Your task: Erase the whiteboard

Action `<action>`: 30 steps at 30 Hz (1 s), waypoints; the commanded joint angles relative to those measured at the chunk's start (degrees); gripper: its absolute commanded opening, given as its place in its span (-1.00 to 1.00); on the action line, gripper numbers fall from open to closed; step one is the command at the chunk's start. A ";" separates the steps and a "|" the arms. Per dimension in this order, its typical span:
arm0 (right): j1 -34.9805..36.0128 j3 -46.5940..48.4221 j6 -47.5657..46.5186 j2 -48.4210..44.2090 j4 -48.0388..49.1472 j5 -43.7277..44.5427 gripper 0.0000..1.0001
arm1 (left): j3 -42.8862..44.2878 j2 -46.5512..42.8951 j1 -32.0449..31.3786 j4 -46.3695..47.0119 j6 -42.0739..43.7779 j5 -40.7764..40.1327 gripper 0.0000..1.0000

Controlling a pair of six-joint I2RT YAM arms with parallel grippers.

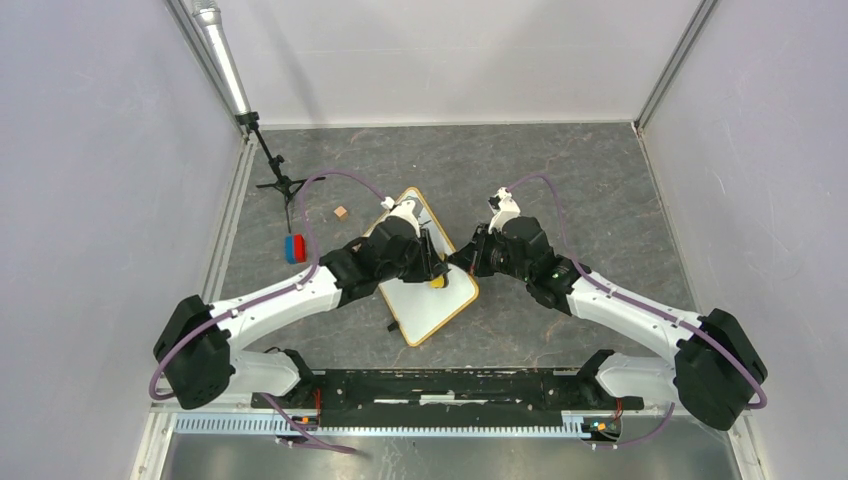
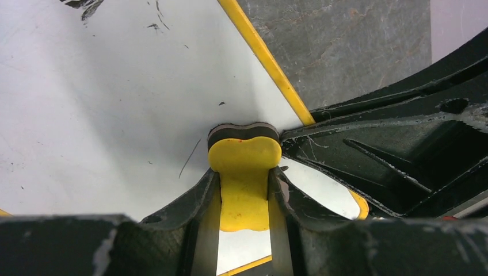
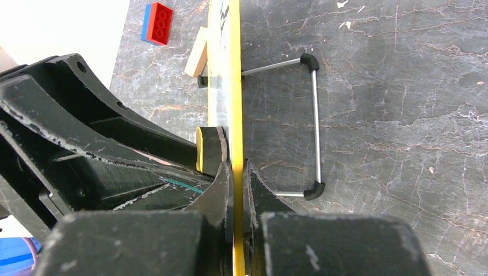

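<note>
We see the whiteboard [image 1: 424, 308] mid-table. Our left gripper [image 2: 244, 178] pinches a yellow eraser [image 2: 244, 150] against its surface. Our right gripper [image 3: 237, 172] is clamped on its frame at the board's 3 o'clock edge.

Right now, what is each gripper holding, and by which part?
Left gripper: the eraser, by its yellow handle. Right gripper: the whiteboard, by its frame edge.

Yellow-framed whiteboard [image 1: 424, 303], diagonal, few black marks
</note>
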 commanded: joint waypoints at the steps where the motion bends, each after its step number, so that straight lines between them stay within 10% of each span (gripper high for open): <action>1: 2.96 2.06 -0.45 0.43 0.98 -3.78 -1.00 | -4.29 4.03 3.79 -0.93 -1.19 5.66 -0.58; 9: 2.98 1.61 -0.24 0.62 1.85 -4.16 -1.00 | -9.79 0.26 6.85 -3.30 -1.90 4.30 -0.57; 21: 3.15 1.68 -0.19 0.28 1.48 -3.91 -1.00 | -0.23 5.97 -9.70 -0.28 -5.28 -0.30 -0.56; 30: 3.18 1.90 -0.51 0.27 1.07 -3.92 -1.00 | -9.93 1.44 4.20 0.66 -3.71 6.49 -0.56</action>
